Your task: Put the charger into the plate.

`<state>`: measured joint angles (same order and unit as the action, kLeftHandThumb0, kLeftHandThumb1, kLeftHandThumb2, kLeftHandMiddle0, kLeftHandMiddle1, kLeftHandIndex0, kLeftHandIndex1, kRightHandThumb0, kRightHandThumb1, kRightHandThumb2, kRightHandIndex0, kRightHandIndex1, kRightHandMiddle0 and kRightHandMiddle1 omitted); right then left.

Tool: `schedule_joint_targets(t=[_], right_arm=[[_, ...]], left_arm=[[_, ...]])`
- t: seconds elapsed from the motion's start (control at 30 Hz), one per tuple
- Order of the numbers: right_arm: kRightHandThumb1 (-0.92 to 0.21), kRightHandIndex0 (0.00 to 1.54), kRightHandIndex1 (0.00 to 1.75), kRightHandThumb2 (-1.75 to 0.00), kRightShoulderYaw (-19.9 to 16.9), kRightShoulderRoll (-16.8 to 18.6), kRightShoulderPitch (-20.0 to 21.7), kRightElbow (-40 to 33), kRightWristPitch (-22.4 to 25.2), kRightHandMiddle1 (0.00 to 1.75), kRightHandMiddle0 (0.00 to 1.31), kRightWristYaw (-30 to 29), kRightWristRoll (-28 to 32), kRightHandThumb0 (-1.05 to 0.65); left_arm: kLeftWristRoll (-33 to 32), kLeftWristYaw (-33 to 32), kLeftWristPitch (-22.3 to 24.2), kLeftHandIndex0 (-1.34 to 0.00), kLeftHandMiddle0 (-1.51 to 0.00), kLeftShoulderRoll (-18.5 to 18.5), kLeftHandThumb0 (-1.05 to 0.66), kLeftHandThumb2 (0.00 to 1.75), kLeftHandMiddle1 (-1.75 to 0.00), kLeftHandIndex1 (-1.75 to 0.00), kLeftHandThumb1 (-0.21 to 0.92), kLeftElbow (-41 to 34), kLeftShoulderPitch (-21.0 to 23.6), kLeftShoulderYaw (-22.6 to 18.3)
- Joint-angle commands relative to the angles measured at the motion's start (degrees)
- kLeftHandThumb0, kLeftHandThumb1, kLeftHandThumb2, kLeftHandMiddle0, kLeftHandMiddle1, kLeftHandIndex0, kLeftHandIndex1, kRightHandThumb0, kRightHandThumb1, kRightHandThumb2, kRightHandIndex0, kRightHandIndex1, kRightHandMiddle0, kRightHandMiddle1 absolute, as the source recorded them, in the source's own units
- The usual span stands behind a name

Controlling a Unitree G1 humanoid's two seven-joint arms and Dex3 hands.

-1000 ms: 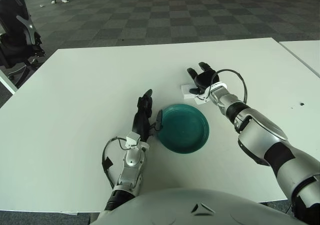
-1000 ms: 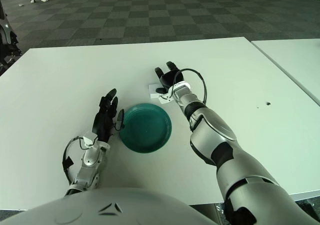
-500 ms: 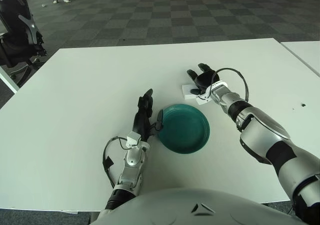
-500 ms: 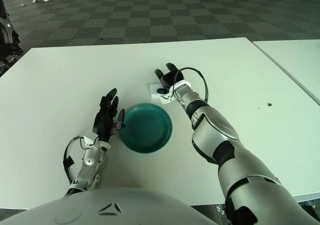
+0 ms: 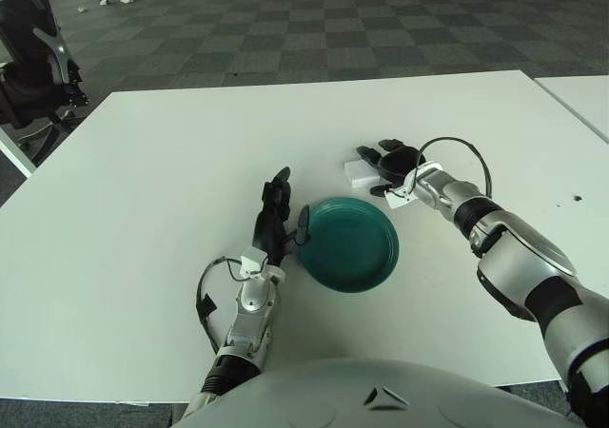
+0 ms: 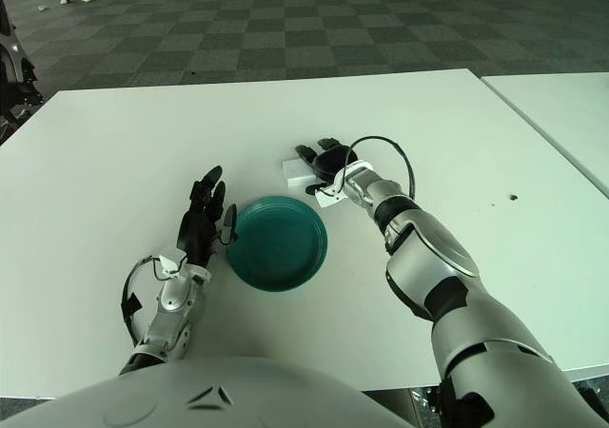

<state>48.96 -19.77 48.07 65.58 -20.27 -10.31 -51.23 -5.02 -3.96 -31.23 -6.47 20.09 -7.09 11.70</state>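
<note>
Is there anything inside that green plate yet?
No. The green plate shows only its bare inside. The white charger lies on the table beyond it, partly covered by the right hand with open fingers. The left hand shows beside the plate's left rim.

The plate (image 5: 349, 243) looks like smooth teal plastic with a soft sheen; the charger (image 5: 361, 172) at its 12 o'clock is matt white plastic; the table (image 5: 143, 209) is smooth matt white laminate; the floor (image 5: 285, 29) shows rough grey carpet tiles

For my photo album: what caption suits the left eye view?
Robot's right hand reaches the white charger beside a green plate; left hand waits alongside.
</note>
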Motion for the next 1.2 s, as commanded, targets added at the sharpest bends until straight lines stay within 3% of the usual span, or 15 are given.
schedule_joint_targets(t=[0.0, 0.43, 1.17], right_arm=[[-0.92, 0.09, 0.02, -0.83, -0.1, -1.4, -2.1, -2.6, -0.8, 0.07, 0.08, 3.5, -0.4, -0.93], [-0.92, 0.11, 0.01, -0.87, 1.1, -0.6, -2.3, -2.1, 0.5, 0.26, 0.00, 0.6, -2.7, -0.97], [-0.92, 0.08, 0.00, -0.87, 4.3, 4.9, -0.7, 4.2, 0.3, 0.13, 0.00, 0.8, -4.6, -0.92]], left_arm=[[-4.2, -0.3, -1.2, 0.00, -0.29, -9.7, -0.71, 0.78, -0.03, -0.64, 0.92, 8.9, -3.8, -0.8], [-3.5, -1.4, -1.3, 0.00, -0.36, -9.6, -0.73, 0.74, -0.02, -0.79, 0.92, 8.7, -3.5, -0.2], [-5.0, -1.3, -0.2, 0.00, -0.25, -10.1, -0.74, 0.75, 0.00, -0.63, 0.92, 8.6, -3.9, -0.1]])
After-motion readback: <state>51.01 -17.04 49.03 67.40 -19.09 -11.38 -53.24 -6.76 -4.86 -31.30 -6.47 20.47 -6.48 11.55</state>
